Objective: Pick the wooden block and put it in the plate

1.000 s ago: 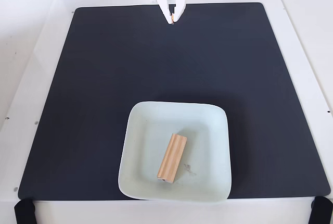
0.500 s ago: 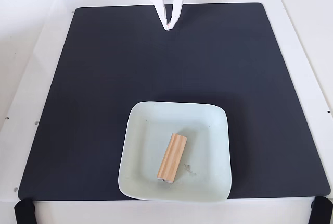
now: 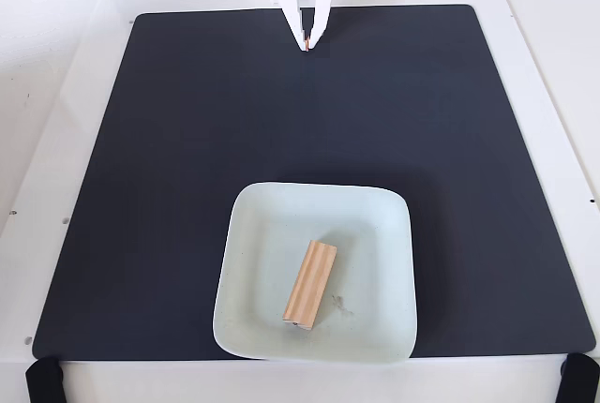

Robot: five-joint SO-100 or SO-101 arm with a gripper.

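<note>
Evidently the block lies in the plate, well below the pincer, whose jaws stand narrow, empty. Advisable: park clear, disturb nothing.

You have one wooden block here, lying inside the one plate at the near side of the scene. One black mat covers the one white table. One gripper shows at the far edge. Two black clamps sit at the near corners, one left and one right.
</note>
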